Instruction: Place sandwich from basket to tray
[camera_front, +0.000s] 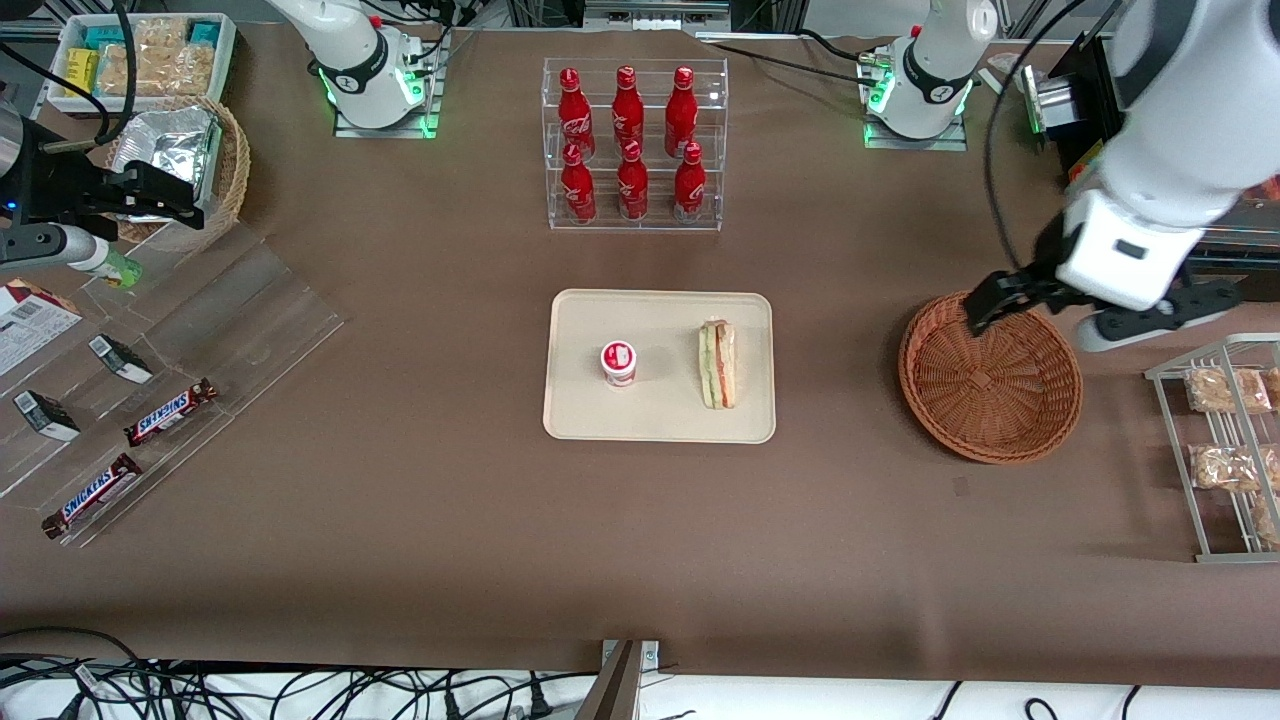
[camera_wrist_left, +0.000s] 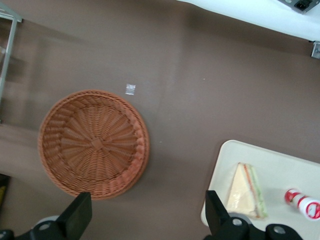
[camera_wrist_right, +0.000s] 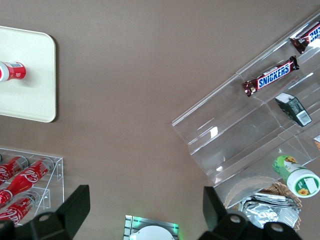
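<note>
The sandwich, a white-bread wedge with red and green layers, lies on the cream tray at the table's middle. The reddish-brown wicker basket sits toward the working arm's end with nothing in it. My left gripper hovers open over the basket's rim, on the side farther from the front camera. Nothing is between its fingers. In the wrist view the fingers span the bare table between basket and tray.
A small red-and-white cup stands on the tray beside the sandwich. A clear rack of red bottles stands farther back. A wire rack with snack packets is beside the basket. An acrylic stand with Snickers bars lies toward the parked arm's end.
</note>
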